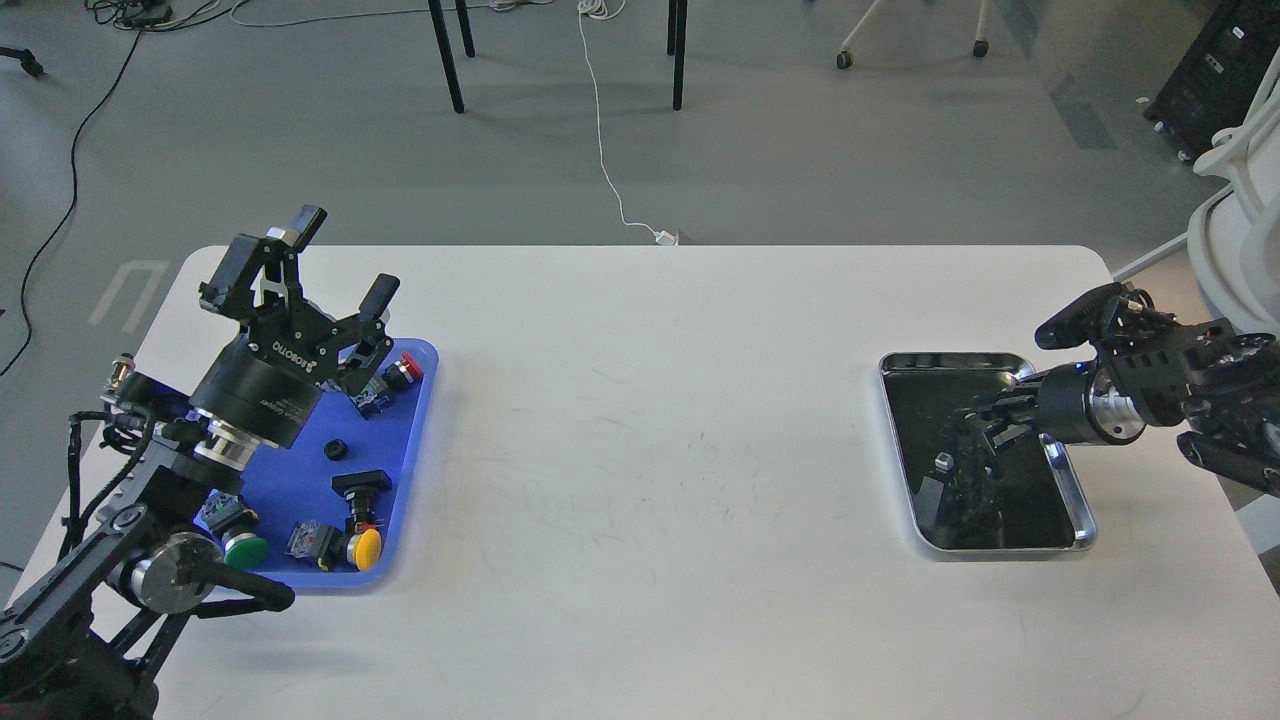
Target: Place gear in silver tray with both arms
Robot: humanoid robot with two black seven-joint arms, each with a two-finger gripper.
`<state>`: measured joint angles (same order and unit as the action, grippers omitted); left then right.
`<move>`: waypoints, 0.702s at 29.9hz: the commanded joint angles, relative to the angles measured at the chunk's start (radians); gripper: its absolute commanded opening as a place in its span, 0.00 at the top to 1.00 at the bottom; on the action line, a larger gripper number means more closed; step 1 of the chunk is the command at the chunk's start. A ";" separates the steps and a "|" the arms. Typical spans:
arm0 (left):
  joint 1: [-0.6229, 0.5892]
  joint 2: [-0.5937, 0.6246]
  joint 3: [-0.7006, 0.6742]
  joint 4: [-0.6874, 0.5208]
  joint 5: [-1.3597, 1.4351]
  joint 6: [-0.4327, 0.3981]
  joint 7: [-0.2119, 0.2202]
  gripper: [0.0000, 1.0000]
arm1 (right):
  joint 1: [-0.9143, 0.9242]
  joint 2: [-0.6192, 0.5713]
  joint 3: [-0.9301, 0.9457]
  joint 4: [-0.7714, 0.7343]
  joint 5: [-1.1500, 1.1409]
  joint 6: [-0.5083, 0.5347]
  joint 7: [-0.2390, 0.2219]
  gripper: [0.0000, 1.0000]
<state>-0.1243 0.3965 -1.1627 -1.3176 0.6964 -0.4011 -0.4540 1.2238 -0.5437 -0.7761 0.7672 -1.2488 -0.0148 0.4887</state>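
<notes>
The silver tray lies at the table's right, its black inner surface mirroring my arm. My right gripper reaches in from the right, low over the tray's upper half. Its fingers are dark against the tray, so I cannot tell whether they are open or hold anything. My left gripper is open and empty, raised above the far end of the blue tray. A small black round toothed part, possibly the gear, lies in the blue tray.
The blue tray also holds push buttons with red, green and yellow caps and a black switch part. The white table spans the view. A white chair base stands at the right.
</notes>
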 commanded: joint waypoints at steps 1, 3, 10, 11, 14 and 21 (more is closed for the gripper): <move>0.002 -0.001 0.000 0.000 0.000 -0.001 0.000 0.02 | 0.006 -0.019 0.037 0.018 0.003 0.001 0.000 0.24; 0.000 0.001 0.000 0.000 0.000 -0.001 0.000 0.02 | 0.019 -0.053 0.070 0.043 0.005 0.001 0.000 0.19; 0.002 0.010 0.005 0.000 0.000 -0.001 -0.006 0.02 | -0.012 -0.199 0.369 0.214 0.132 0.006 0.000 0.04; 0.002 0.010 0.005 0.000 0.000 -0.001 -0.008 0.02 | -0.047 -0.208 0.408 0.240 0.190 0.003 0.000 0.04; 0.002 0.012 0.009 0.000 0.002 -0.001 -0.009 0.02 | -0.144 -0.216 0.530 0.302 0.397 0.003 0.000 0.04; -0.003 0.022 0.011 0.000 0.170 0.004 -0.014 0.02 | -0.453 -0.147 0.903 0.423 0.879 0.009 0.000 0.04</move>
<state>-0.1232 0.4122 -1.1509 -1.3176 0.7682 -0.3985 -0.4647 0.8882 -0.7273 -0.0155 1.1510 -0.5244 -0.0125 0.4884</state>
